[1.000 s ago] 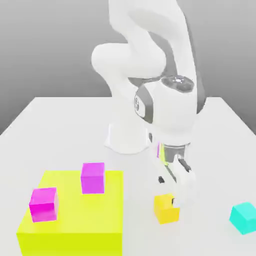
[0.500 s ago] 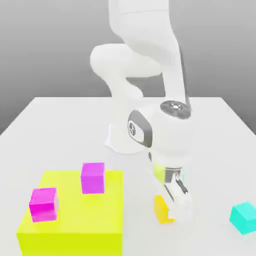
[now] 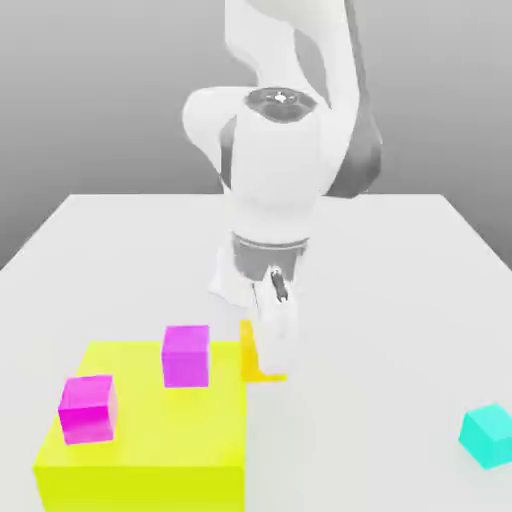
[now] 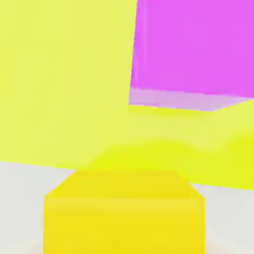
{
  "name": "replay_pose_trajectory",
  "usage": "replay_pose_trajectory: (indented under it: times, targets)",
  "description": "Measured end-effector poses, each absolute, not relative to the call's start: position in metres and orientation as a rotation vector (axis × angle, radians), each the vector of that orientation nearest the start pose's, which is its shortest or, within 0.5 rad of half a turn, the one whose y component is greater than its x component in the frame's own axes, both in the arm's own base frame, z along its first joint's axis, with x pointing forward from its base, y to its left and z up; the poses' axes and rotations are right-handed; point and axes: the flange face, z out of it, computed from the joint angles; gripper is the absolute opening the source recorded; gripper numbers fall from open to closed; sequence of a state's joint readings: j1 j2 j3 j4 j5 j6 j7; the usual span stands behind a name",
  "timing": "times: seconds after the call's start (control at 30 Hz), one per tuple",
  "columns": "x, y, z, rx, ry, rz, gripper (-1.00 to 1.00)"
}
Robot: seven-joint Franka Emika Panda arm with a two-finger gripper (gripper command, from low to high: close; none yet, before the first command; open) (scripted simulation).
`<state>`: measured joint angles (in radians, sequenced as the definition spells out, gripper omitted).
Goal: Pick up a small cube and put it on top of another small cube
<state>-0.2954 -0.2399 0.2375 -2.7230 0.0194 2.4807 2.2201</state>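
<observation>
End effector pinching my orange cube by opposite flat faces, lifted beside magenta cube; judged light, rigid, possibly slippery.

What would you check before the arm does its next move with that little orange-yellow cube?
1. Cube held: the fingers are around the orange-yellow cube, which has come over from nearer the cyan cube: ok.
2. Cube lifted off the table: it appears raised: ok.
3. Target free: the nearer magenta cube has a bare top: ok.
4. Target steady: it sits flat on the lemon-yellow block: ok.
5. Cube above the target: it is beside it: not ok.
6. Second magenta cube out of the path: ok.
</observation>
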Motion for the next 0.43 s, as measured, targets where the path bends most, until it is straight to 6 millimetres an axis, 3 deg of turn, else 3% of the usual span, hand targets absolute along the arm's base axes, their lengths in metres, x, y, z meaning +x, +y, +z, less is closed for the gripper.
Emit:
replay_pose_trajectory:
  times: [0.13, 0.2, 0.3, 0.33, 0.43]
  targets:
    - [0.378, -0.076, 0.346, -1.181, 2.918, -0.014, -1.00]
    - [0.375, -0.084, 0.338, -1.161, 2.920, -0.005, -1.00]
    - [0.374, -0.087, 0.304, -1.156, 2.920, -0.002, -1.00]
    - [0.374, -0.086, 0.296, -1.156, 2.920, -0.002, 1.00]
    - [0.374, -0.086, 0.296, -1.156, 2.919, -0.002, 1.00]
